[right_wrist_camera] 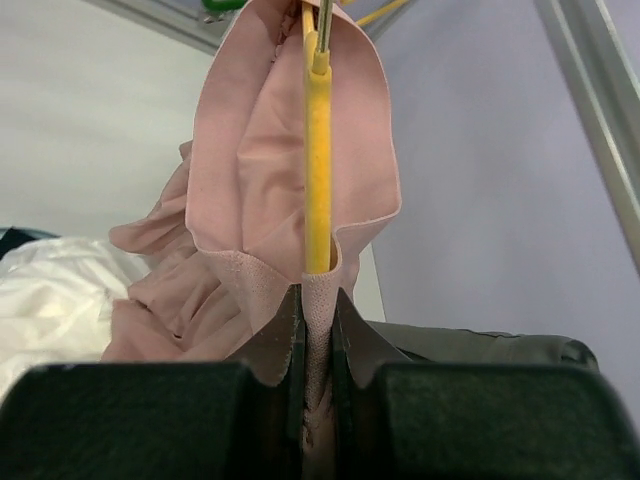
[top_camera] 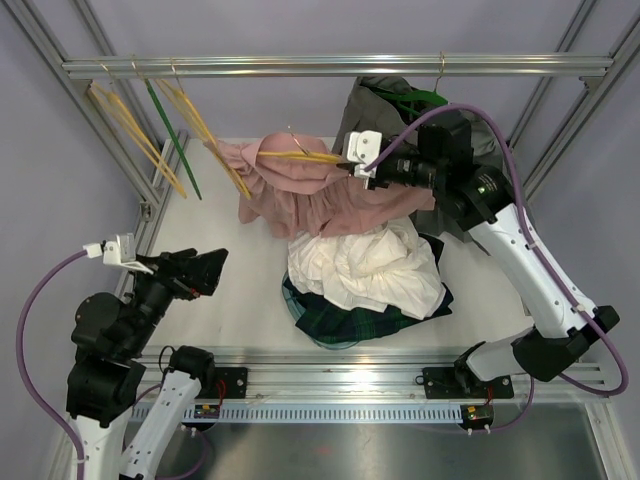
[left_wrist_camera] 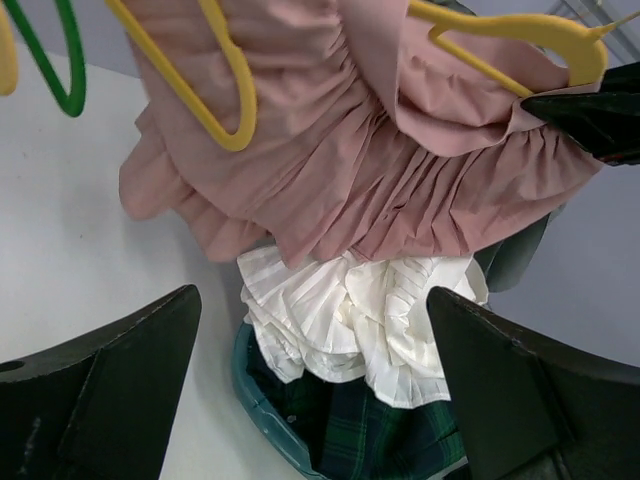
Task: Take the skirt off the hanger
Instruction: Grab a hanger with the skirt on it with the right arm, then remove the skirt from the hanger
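Right gripper (top_camera: 352, 163) is closed on the skirt (top_camera: 320, 190), pinching the pink waistband just below the yellow hanger (top_camera: 310, 155). In the right wrist view the fabric is clamped flat between the fingers (right_wrist_camera: 290, 340), and the hanger (right_wrist_camera: 318, 170) stands edge-on, still inside the waistband. The skirt is held off the tabletop (top_camera: 230, 300), under the rail (top_camera: 330, 65), with its hem draping onto a white garment (top_camera: 365, 265). That garment lies on a plaid one (top_camera: 345, 325).

Left gripper (top_camera: 205, 270) is open, holding nothing, raised and well left of the pile. It points toward the skirt (left_wrist_camera: 400, 170).

Spare hangers (top_camera: 140, 135) are at the rail's left end. The skirt hanger's hook is off the rail.
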### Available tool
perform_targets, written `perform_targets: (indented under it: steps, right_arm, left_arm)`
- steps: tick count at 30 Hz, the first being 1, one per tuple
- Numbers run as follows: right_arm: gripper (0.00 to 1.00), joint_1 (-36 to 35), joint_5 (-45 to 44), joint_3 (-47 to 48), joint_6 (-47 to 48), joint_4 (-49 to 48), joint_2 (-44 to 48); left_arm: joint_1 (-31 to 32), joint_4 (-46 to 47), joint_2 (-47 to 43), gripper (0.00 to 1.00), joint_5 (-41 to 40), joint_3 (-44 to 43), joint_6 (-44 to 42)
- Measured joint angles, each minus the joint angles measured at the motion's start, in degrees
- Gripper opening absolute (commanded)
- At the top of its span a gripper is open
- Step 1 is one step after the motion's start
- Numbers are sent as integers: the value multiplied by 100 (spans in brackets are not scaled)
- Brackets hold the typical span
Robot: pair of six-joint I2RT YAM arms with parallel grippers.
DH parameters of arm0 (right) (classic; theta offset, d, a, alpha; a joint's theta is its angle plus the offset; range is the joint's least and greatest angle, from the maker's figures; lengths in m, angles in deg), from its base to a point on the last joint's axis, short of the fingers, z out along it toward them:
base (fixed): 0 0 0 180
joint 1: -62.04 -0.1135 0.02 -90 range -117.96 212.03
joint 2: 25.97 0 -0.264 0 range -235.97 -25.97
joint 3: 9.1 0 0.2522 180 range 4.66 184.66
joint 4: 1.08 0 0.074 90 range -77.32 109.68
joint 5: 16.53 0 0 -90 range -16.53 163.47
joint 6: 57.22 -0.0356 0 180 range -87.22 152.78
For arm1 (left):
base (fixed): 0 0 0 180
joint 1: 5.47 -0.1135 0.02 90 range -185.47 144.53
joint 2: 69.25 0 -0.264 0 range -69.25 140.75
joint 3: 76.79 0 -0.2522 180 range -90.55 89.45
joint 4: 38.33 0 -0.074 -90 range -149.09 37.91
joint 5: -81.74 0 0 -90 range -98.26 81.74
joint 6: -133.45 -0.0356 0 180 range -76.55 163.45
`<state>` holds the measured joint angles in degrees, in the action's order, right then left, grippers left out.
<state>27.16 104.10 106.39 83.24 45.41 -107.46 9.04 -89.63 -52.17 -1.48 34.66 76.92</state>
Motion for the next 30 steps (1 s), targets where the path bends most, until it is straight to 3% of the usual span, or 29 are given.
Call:
perform_targets:
  steps: [9,14,19,27,28,29,30]
  right_arm:
    - [0,0,850,-118,772,1064,214]
    - [0,-50,1266,-302,857,1259,297]
    - [0,-479,1093,-452,964,1292,280]
    - [0,-1078,586,-520,990,1110,-85]
    - [0,-1095,542,-518,990,1091,-136]
    - [0,-1115,492,-518,988,1069,-201]
    - [0,-1139,402,-518,988,1038,-317]
  left_arm:
    - [0,131,-4,98,496,4,-699]
    - [0,525,70,94,560,404,122]
    - [0,802,444,94,798,1084,1209]
    - [0,483,697,89,776,977,1847]
    - [0,411,728,87,761,951,1871]
    - [0,354,750,75,752,946,1891]
    - [0,234,793,75,734,946,1908]
